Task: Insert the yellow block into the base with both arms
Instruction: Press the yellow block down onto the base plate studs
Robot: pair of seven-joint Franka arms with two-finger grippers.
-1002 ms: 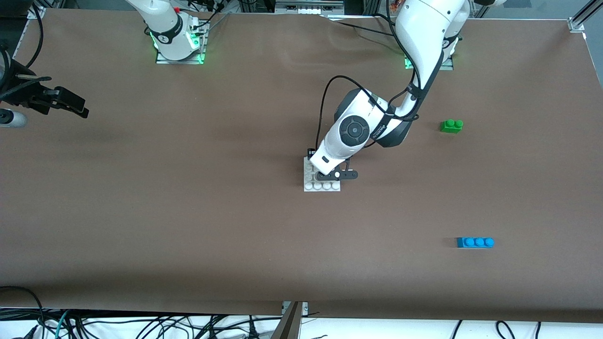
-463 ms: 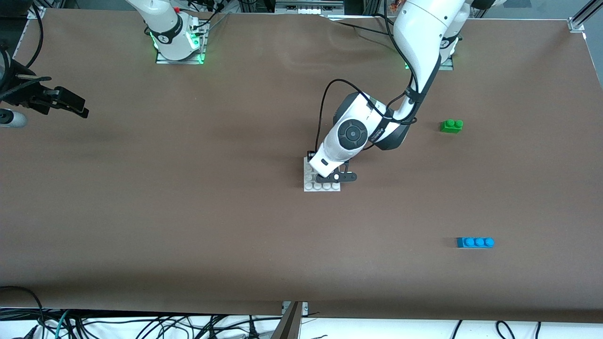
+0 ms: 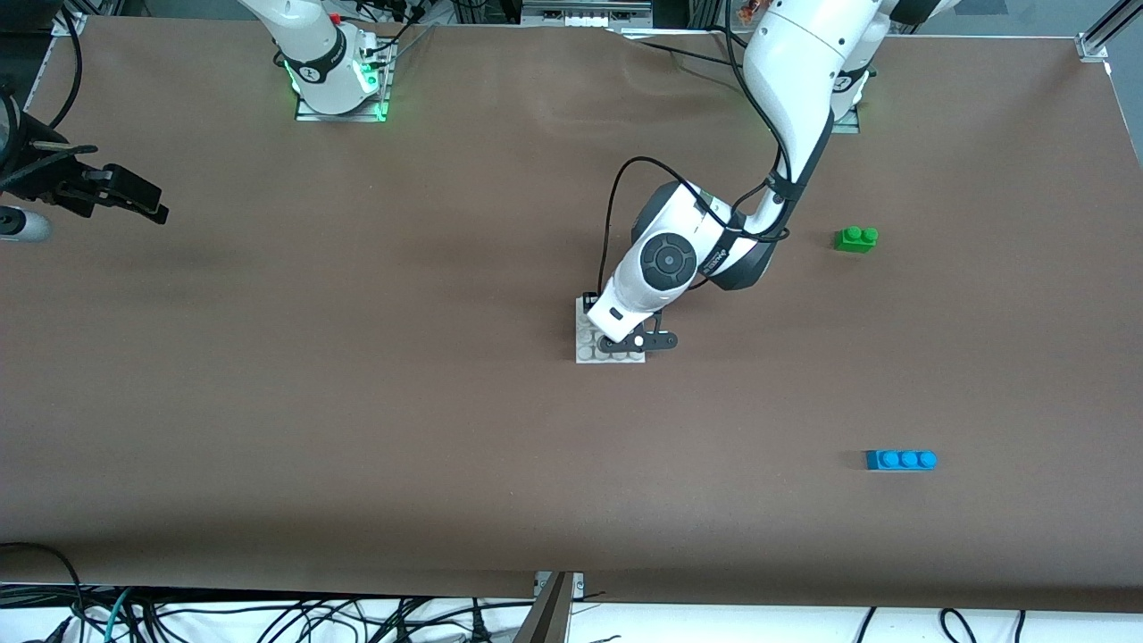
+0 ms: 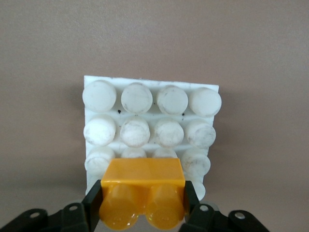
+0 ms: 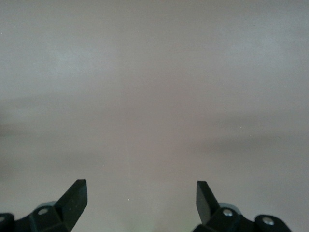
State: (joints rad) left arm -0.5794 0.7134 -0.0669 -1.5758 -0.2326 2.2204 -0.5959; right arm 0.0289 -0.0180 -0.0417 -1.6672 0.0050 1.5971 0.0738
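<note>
While clamped between the two black fingers (image 4: 91, 205) of the left gripper (image 4: 143, 212), sits the yellow block (image 4: 143, 193), studs facing the wrist camera, a finger pressed flat against each short side. Just past those fingertips, directly under the block: the base (image 4: 150, 121), white, square, four rows of four round studs, flat on the brown bench (image 3: 357, 429). Overlaps the base's row nearest the fingers in the left wrist view; whether touching the studs or just above them, cannot tell. Speckled with small dark marks between the studs of the rows farther from the fingers.

Seen from the front camera, lowered over the base (image 3: 585, 344) near the middle of the bench: the left gripper (image 3: 625, 339), its white wrist covering most of the plate, only the stud row nearest the camera and the edge toward the right arm's end showing. Reaching down from the base at the bench's top edge: the left arm (image 3: 795, 80).

Well apart from those fingers, toward the left arm's end: a blue three-stud brick (image 3: 900, 460) nearer the camera, a green two-stud brick (image 3: 855, 238) farther from it.

Waiting at the right arm's end of the bench: the right gripper (image 5: 141, 195), fingers (image 5: 75, 195) spread wide, nothing between them, only bare bench surface below.
</note>
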